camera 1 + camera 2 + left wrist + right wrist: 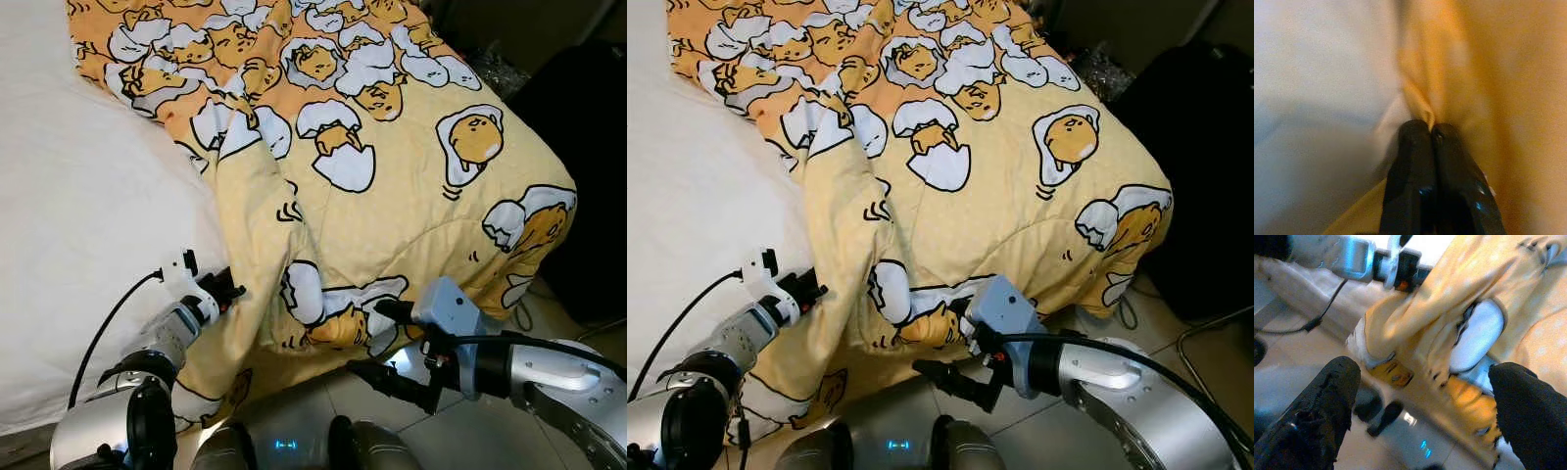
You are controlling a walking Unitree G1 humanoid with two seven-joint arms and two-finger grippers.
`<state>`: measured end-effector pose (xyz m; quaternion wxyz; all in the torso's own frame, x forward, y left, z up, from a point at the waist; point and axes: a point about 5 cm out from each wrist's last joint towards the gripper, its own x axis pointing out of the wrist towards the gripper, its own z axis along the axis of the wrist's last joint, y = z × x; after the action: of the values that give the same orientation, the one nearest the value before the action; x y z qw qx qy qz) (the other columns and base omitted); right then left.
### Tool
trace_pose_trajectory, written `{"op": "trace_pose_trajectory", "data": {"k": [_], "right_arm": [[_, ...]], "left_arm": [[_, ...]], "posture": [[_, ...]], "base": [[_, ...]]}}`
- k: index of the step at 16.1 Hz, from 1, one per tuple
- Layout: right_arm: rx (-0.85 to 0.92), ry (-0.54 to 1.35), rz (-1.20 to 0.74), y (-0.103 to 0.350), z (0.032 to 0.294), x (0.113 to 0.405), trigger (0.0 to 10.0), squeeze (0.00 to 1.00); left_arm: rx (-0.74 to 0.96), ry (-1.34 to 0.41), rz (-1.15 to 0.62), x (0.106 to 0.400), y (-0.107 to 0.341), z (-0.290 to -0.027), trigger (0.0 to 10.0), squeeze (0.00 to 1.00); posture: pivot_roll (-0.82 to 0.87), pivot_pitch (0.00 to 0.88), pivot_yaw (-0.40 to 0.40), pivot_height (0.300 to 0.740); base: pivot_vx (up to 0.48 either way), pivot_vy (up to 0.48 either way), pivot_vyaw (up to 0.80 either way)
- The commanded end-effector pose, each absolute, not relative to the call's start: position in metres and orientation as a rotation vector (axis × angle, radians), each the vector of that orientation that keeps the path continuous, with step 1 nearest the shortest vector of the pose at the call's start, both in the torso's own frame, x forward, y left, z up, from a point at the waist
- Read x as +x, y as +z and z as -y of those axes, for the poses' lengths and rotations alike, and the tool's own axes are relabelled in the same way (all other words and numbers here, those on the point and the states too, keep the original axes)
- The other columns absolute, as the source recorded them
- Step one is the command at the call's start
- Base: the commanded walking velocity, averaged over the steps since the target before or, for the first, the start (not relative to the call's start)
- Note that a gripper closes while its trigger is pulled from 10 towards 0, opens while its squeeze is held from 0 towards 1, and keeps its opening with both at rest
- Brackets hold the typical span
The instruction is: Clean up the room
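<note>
Left gripper (233, 290) pinches the soft quilted yellow blanket (392, 147); right gripper (377, 343) gapes beside its hem.

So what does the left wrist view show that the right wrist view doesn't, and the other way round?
Left wrist alone: the left end effector with its fingers pressed together on a fold of the blanket, against the white sheet.

Right wrist alone: the right end effector open, fingers spread wide with nothing between them, the tiled floor below and the left arm across from it.

Both: the yellow blanket.
</note>
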<state>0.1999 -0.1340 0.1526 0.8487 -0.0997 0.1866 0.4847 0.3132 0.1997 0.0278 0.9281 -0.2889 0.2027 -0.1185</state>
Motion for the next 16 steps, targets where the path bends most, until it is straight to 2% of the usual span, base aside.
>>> {"op": "trace_pose_trajectory", "data": {"k": [1, 2, 5, 8, 10, 11, 12, 15, 16], "right_arm": [[-0.228, 0.977, -0.367, 0.143, 0.131, 0.212, 10.0, 0.00], [-0.239, 0.953, -0.355, 0.138, 0.129, 0.218, 10.0, 0.00], [-0.262, 0.919, -0.346, 0.126, 0.126, 0.230, 10.0, 0.00], [-0.275, 0.909, -0.328, 0.118, 0.124, 0.237, 10.0, 0.00], [-0.279, 0.908, -0.314, 0.114, 0.122, 0.240, 10.0, 0.00], [-0.279, 0.907, -0.312, 0.112, 0.122, 0.240, 10.0, 0.00], [-0.278, 0.906, -0.312, 0.110, 0.121, 0.240, 10.0, 0.00], [-0.274, 0.905, -0.303, 0.105, 0.119, 0.241, 10.0, 0.00], [-0.269, 0.903, -0.299, 0.105, 0.118, 0.241, 10.0, 0.00]], "left_arm": [[-0.386, -0.277, -0.295, 0.330, 0.056, -0.211, 10.0, 0.00], [-0.305, -0.302, -0.264, 0.336, 0.067, -0.213, 10.0, 0.00], [-0.178, -0.501, -0.315, 0.338, 0.070, -0.195, 10.0, 0.00], [-0.080, -0.451, -0.326, 0.339, 0.069, -0.198, 10.0, 0.00], [-0.192, -0.477, -0.308, 0.339, 0.073, -0.202, 10.0, 0.00], [-0.287, -0.516, -0.286, 0.338, 0.076, -0.202, 10.0, 0.40], [-0.329, -0.529, -0.275, 0.336, 0.076, -0.203, 10.0, 1.00], [-0.288, -0.556, -0.293, 0.330, 0.069, -0.201, 10.0, 1.00], [-0.252, -0.539, -0.306, 0.329, 0.066, -0.201, 9.0, 1.00]], "posture": [[-0.21, 0.009, 0.042, 0.740], [-0.21, 0.000, 0.053, 0.740], [-0.19, 0.000, 0.087, 0.740], [-0.18, 0.000, 0.103, 0.740], [-0.18, 0.000, 0.104, 0.740], [-0.17, 0.000, 0.101, 0.740], [-0.16, 0.000, 0.100, 0.740], [-0.16, 0.000, 0.096, 0.740], [-0.16, 0.000, 0.098, 0.740]], "base": [[0.000, 0.000, 0.00], [0.000, 0.000, 0.00], [0.000, 0.000, 0.00], [0.000, 0.000, 0.00], [0.000, 0.000, 0.00], [0.000, 0.000, 0.00], [0.000, 0.000, 0.00], [0.000, 0.000, 0.00], [0.000, 0.000, 0.00]]}}
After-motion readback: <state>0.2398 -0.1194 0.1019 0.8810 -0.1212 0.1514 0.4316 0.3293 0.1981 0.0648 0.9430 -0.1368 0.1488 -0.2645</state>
